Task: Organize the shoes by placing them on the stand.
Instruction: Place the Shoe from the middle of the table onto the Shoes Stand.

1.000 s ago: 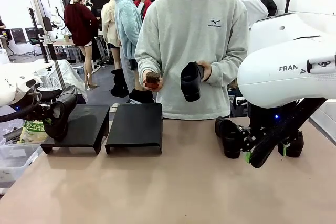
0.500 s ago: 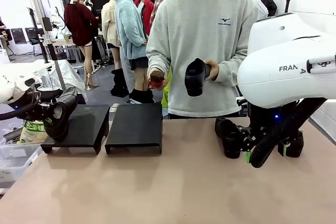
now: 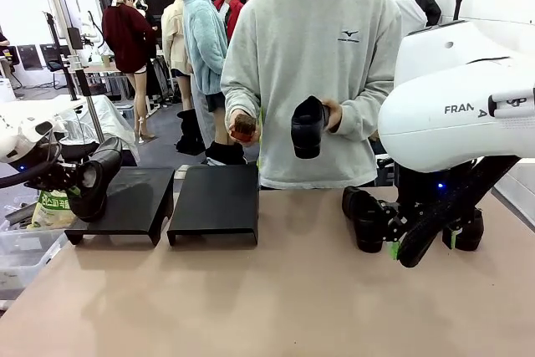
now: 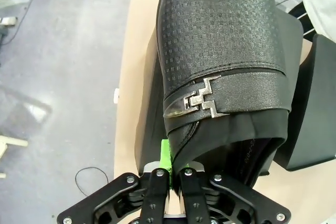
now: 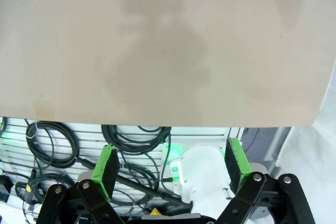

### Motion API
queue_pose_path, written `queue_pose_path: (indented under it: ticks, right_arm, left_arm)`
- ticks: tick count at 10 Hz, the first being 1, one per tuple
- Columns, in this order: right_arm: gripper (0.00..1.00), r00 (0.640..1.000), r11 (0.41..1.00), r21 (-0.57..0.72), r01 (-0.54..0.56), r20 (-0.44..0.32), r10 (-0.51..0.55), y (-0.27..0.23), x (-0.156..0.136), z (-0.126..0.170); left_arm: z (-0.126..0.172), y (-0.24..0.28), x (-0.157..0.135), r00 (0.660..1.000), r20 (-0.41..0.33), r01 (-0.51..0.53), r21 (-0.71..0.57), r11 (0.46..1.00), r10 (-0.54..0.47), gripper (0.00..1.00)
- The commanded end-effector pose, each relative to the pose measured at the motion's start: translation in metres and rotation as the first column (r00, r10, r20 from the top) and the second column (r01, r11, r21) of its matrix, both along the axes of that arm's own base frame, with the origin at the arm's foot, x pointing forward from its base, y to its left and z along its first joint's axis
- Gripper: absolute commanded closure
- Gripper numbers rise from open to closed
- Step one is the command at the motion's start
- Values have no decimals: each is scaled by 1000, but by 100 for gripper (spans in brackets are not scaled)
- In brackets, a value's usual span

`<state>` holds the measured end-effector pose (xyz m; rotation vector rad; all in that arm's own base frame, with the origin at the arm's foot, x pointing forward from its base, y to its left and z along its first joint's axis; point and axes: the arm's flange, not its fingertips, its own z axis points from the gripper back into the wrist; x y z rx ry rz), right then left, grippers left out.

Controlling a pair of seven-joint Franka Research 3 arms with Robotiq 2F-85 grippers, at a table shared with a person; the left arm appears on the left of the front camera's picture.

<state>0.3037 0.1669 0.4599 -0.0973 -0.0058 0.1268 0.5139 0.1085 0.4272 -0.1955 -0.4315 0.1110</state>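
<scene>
left jaws are pinched shut on the collar of a shoe [image 4: 220,51], seen close from the wrist; the front view sets it at the outer edge of the left stand [image 3: 138,194], perhaps touching. right jaws gape wide, empty, above the worktop [image 5: 157,51]; front view shows another shoe [image 3: 366,219] just beside them.

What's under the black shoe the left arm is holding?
Below the matte black ankle shoe, pinched by its collar in the left tool, lies the left flat black stand. The shoe hides much of the stand's top, so whether its sole touches it cannot be told.
</scene>
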Motion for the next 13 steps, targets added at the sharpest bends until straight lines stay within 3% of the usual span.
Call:
queue_pose_path:
  ticks: [1, 9, 13]
  right_arm:
    - [0, 1000, 1000, 15, -1, -6, 1, 1, 0, 1]
    - [0, 1000, 1000, 15, -1, -6, 1, 1, 0, 1]
    - [0, 1000, 1000, 15, -1, -6, 1, 1, 0, 1]
  left_arm:
    - [1, 5, -1, 1000, -7, 27, 10, 1000, -27, 100]
    - [-10, 2, 0, 1000, -24, -12, 57, 998, 14, 100]
    - [4, 0, 2, 1000, -6, -2, 75, 997, 3, 24]
